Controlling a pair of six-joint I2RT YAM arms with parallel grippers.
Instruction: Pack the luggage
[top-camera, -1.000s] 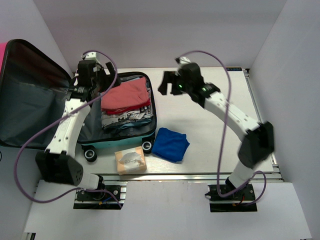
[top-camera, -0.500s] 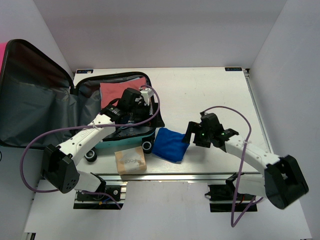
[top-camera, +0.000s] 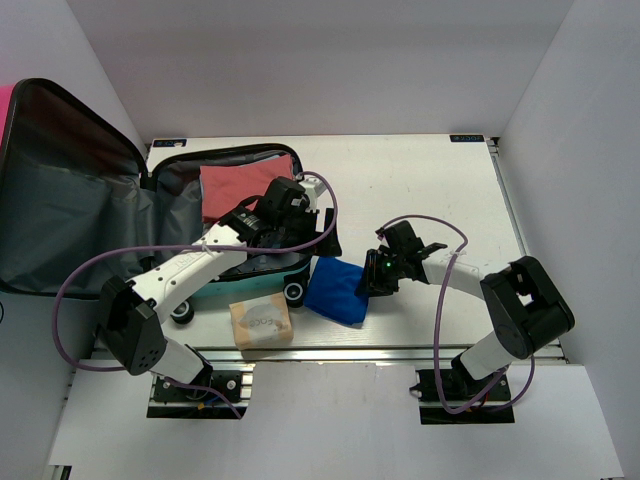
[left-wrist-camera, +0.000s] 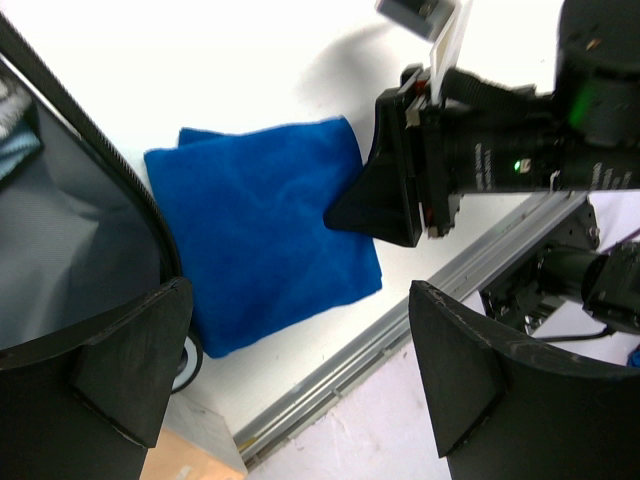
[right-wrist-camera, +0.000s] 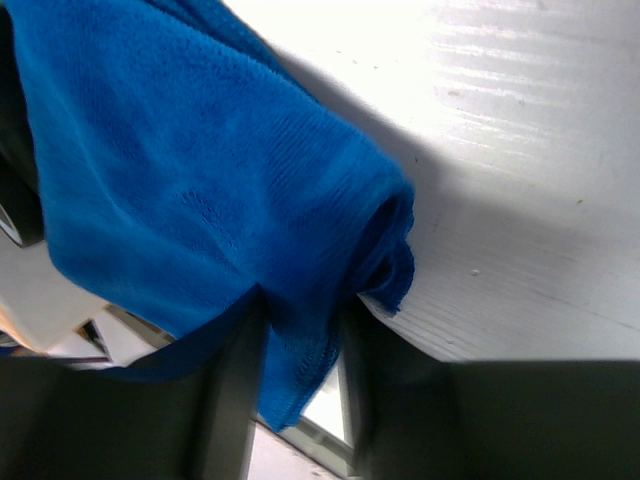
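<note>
The luggage (top-camera: 70, 200) sits open at the left end of the worktop (top-camera: 420, 180). Its lid is propped up past the left edge and the teal bottom half lies flat with its wheels (top-camera: 294, 292) toward the front edge. There's a red folded top (top-camera: 240, 185) packed in the back of it.

A blue cloth (top-camera: 338, 290) lies on the worktop just right of the luggage, near the front edge. The right gripper (top-camera: 370, 280) is down at the cloth's right edge. From the wrist cam, its fingers (right-wrist-camera: 230, 380) are pinched onto a bunched-up fold of the cloth, so it's got hold of it.

The left gripper (left-wrist-camera: 300, 340) hangs over the luggage's front right corner with its jaws spread wide and nothing in them, looking down at the cloth.

A small tan box (top-camera: 262, 322) sits at the front edge, just in front of the luggage.
</note>
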